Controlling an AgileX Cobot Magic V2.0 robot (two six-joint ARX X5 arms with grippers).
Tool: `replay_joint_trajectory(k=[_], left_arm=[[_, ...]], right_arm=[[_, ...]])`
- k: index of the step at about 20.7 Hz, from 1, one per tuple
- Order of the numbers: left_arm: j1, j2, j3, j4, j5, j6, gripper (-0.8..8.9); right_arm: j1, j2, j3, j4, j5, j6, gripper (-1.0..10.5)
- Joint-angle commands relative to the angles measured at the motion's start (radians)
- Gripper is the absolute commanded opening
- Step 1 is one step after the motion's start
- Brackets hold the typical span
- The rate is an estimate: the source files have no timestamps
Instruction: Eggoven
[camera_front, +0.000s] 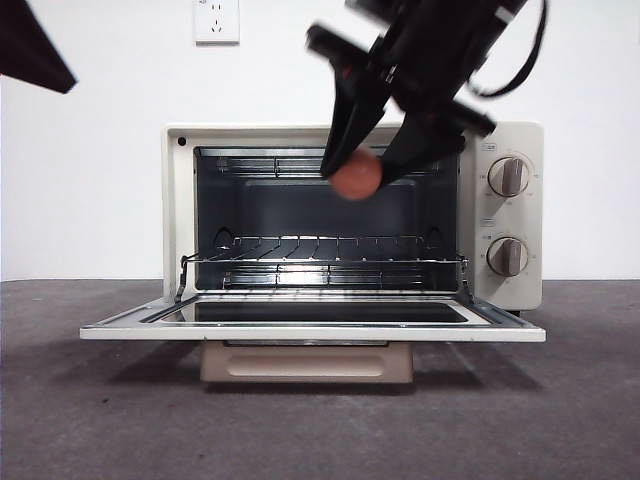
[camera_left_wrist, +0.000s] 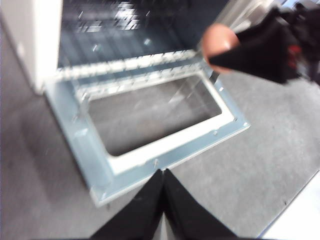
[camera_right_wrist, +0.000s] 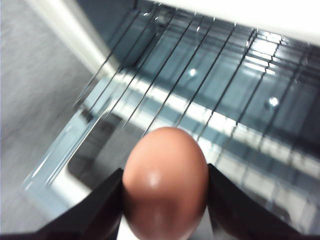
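Front view: the right hand (camera_front: 362, 170) clamps the egg (camera_front: 356, 175) before the toaster oven (camera_front: 352, 215), door (camera_front: 312, 328) down. Left wrist view: left hand (camera_left_wrist: 162, 175) pressed together above the bench (camera_left_wrist: 260, 165). Right wrist view: egg above the wire rack (camera_right_wrist: 210, 75).

Grey table (camera_front: 80, 420) under cream toaster oven (camera_front: 510, 135)

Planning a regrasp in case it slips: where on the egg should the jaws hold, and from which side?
Grip the egg across its narrow middle, as the right gripper does now, coming from above: the smooth oval offers only opposing sides there.
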Motion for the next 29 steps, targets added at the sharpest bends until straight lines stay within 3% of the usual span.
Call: replay_joint_trajectory(k=[1,6,13,18,29], left_arm=[[0.005,-0.016,0.006,0.005,0.021,0.007,0.06],[0.005,-0.044,0.006,0.005,0.027,0.002,0.06],[0.005,-0.047,0.006,0.007,0.027,0.000,0.06],[0.005,-0.047,0.006,0.013,0.026,0.000,0.06],[0.005,-0.046,0.006,0.013,0.026,0.000,0.06]], right_arm=[[-0.008,0.060,0.013,0.079,0.000,0.011,0.0],[-0.027,0.149,0.013,0.184,0.002,0.023,0.0],[-0.033,0.209,0.013,0.207,0.035,0.026,0.0],[-0.032,0.209,0.014,0.208,0.035,0.026,2.6],[-0.023,0.131,0.015,0.179,0.035,0.026,3.2]])
